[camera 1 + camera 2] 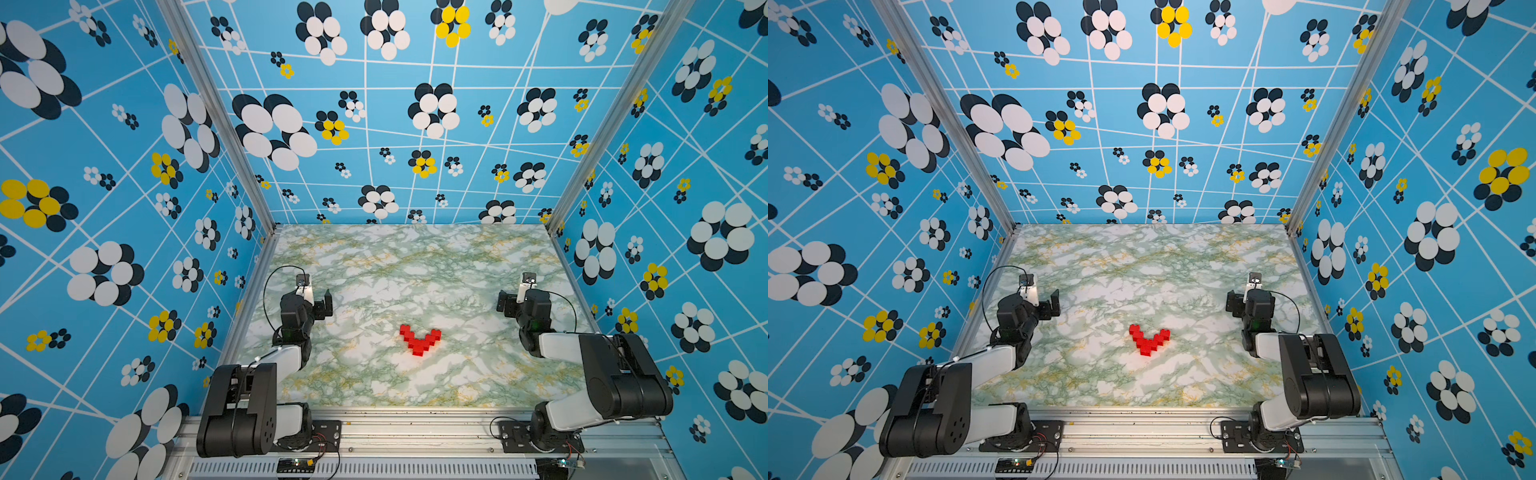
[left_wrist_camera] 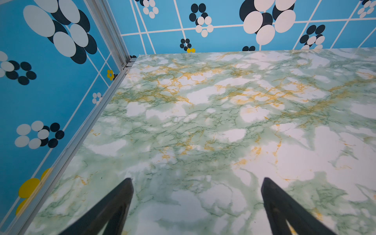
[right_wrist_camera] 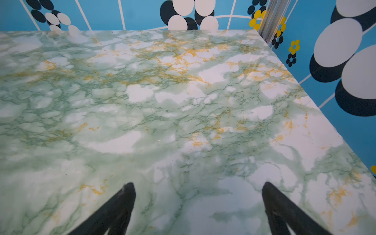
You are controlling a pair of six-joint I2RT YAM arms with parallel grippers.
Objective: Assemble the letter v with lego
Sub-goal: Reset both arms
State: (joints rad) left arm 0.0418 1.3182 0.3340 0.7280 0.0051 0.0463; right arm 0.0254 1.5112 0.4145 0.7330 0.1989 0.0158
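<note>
Red lego bricks (image 1: 419, 341) all joined into one stepped letter v (image 1: 1149, 340), lying flat on the marble-print table (image 1: 374, 266), near the middle and a bit toward the arm bases, tip pointing at the bases in both top views. No loose bricks visible anywhere. Left gripper (image 2: 197, 180): jaws spread wide, nothing between them, only bare tabletop in its wrist view. Right gripper (image 3: 198, 184) same: wide apart, empty. Both hang at their own sides of the table, well apart from the V, neither touching it. Judgement: assembly looks done, this is the end/idle step. Arms of the V look about even, but too small to count studs. Next move, if any: nothing left to pick; at most a seating check, meaning a light press from above without sliding the piece on what looks like a slick top.
</note>
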